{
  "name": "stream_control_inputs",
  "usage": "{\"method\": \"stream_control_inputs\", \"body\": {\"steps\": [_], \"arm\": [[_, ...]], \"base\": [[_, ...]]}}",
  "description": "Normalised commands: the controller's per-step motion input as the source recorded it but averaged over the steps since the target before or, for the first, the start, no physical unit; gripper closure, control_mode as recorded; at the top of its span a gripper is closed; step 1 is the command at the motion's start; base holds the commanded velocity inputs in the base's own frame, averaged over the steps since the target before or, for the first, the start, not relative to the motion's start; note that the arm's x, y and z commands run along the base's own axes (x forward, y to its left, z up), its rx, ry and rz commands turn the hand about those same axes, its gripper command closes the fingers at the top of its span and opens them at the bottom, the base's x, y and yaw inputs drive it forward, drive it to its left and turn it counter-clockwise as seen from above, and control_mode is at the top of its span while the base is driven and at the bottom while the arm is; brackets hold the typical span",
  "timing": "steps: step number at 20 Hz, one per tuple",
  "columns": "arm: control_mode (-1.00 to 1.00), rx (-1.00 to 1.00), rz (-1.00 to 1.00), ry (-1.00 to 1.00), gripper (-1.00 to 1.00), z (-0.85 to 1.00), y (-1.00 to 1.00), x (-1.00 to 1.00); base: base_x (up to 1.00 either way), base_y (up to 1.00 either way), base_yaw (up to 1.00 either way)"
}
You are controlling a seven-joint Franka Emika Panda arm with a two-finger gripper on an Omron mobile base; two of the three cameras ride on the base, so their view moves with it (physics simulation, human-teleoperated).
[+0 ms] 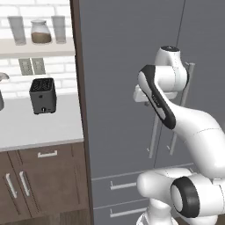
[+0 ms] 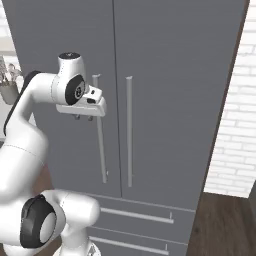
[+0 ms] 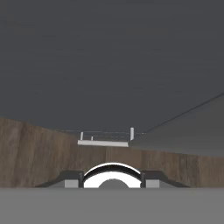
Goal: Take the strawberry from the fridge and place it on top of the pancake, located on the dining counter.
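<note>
The grey double-door fridge [image 1: 118, 66] [image 2: 175, 75] stands with both doors closed, so the strawberry is hidden. My gripper [image 2: 83, 118] hangs pointing downward, close in front of the left door, beside the top of that door's long silver handle [image 2: 102, 150]. The right door's handle [image 2: 129, 130] is just past it. In the hand view the gripper [image 3: 112, 179] looks down the door face [image 3: 109, 65], its two fingertips [image 3: 72, 179] apart with nothing between them. The pancake and the dining counter are out of view.
Left of the fridge a pale counter [image 1: 39, 127] carries a black toaster [image 1: 42, 95], over brown cabinets [image 1: 44, 184]. A shelf [image 1: 39, 46] with jars hangs above. Fridge drawers [image 2: 145, 215] sit low. A white brick wall [image 2: 235, 125] bounds the right side.
</note>
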Motion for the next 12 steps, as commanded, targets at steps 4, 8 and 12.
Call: {"method": "stream_control_inputs", "body": {"steps": [4,8,12], "arm": [[1.0,0.0,0.0,0.0,-1.0,0.0,0.0,0.0],[1.0,0.0,0.0,0.0,-1.0,0.0,0.0,0.0],[1.0,0.0,0.0,0.0,-1.0,0.0,0.0,0.0]], "base": [[0.0,0.0,0.0],[0.0,-0.29,0.0],[-0.03,-0.59,0.0]]}}
